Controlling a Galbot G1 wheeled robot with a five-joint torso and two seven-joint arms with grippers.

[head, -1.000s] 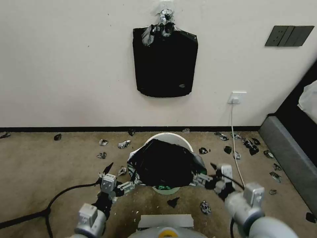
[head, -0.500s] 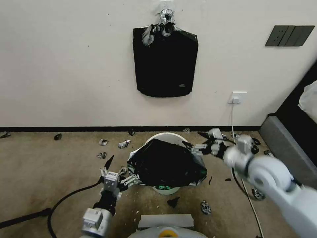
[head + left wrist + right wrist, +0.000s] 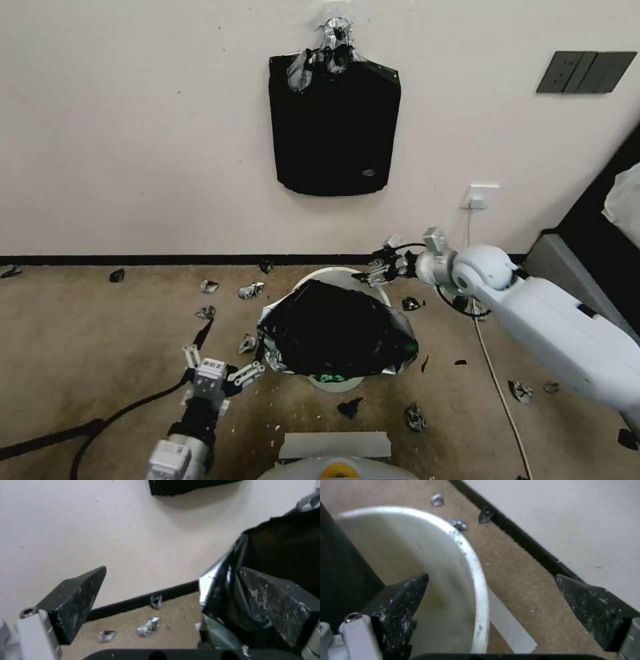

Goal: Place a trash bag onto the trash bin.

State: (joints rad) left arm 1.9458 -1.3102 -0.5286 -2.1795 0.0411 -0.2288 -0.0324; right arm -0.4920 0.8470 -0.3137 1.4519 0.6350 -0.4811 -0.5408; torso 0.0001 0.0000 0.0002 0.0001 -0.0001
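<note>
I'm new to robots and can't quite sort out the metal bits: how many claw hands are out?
2. The left gripper is open, raised beside the trash bag at its near-left edge. The right gripper is open at the trash bin, straddling its far rim.

The round cream-white plastic trash bin (image 3: 347, 277) sits on the tan carpet near the wall, its far rim bare and its pale greenish base peeking out at the front. The thin, glossy black plastic trash bag (image 3: 337, 330) is crumpled over the near side, covering most of the opening, all crinkly.
</note>
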